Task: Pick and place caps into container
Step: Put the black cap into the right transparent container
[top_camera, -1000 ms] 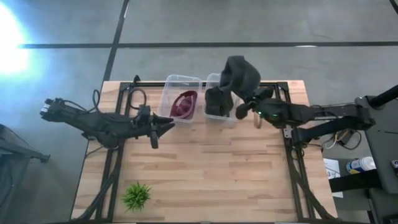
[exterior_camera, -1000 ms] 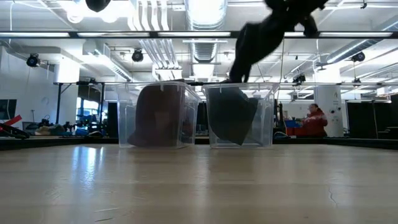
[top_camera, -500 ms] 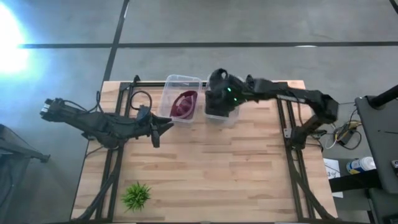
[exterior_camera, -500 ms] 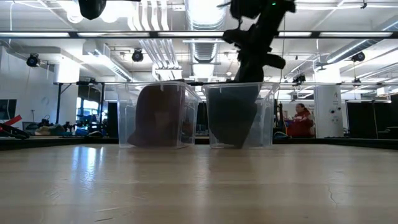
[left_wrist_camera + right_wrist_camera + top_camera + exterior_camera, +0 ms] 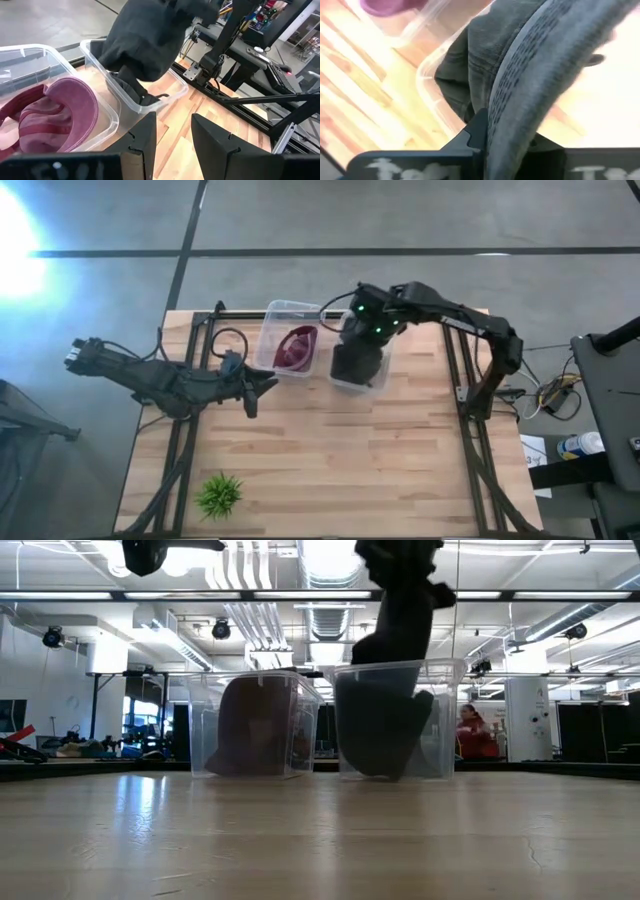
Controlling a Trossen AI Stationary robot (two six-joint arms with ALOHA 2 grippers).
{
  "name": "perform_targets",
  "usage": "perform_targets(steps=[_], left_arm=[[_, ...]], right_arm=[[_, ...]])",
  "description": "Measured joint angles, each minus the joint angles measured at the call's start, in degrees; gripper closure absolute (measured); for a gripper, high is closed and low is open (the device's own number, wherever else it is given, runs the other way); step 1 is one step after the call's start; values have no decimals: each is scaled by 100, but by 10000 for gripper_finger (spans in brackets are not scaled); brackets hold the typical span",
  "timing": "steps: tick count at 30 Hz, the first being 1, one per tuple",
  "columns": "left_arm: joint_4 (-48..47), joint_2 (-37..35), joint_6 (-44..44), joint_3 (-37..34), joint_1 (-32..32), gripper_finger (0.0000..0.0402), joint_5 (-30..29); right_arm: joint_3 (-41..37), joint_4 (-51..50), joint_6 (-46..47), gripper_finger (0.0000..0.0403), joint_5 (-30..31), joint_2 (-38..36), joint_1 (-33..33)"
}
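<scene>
A: Now, where did your right gripper (image 5: 362,320) stand in the high view?

B: It stood right of centre in the upper part, over the right-hand container (image 5: 381,368), closed on a charcoal cap (image 5: 150,37). That cap hung partly inside the bin, above a second charcoal cap (image 5: 375,735) already lying there. The maroon cap (image 5: 296,348) lay in the left-hand container (image 5: 275,315) just beside it.

A: And your left gripper (image 5: 172,135)?

B: It waited at centre left of the high view, near the maroon cap's bin, its fingers parted and holding nothing.

A: How should you have finished the placing?

B: In my judgement you needed to lower the cap until its crown sat below the rim, then let go. In the low view the bin looked tipped, so a straight descent, clear of the wall, would have kept it from sliding. The brim might otherwise catch on the edge.

A: Could you read any brand or label?

B: No. White marks showed on the right wrist mount, too blurred to read, and no writing was legible on caps or bins.
</scene>
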Motion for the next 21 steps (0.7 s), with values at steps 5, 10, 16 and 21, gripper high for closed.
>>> perform_targets(steps=[5,10,16,21], left_arm=[[-9,-1,124,-10,1,285,-1],[-5,-2,216,-10,56,285,-1],[-4,-2,210,-11,200,285,0],[-7,-2,210,-11,234,285,0]], right_arm=[[300,-825,356,371,412,-131,-9],[149,-896,624,370,414,-145,-44],[-664,213,729,369,33,78,-195],[-1323,1054,649,369,-152,329,-226]])
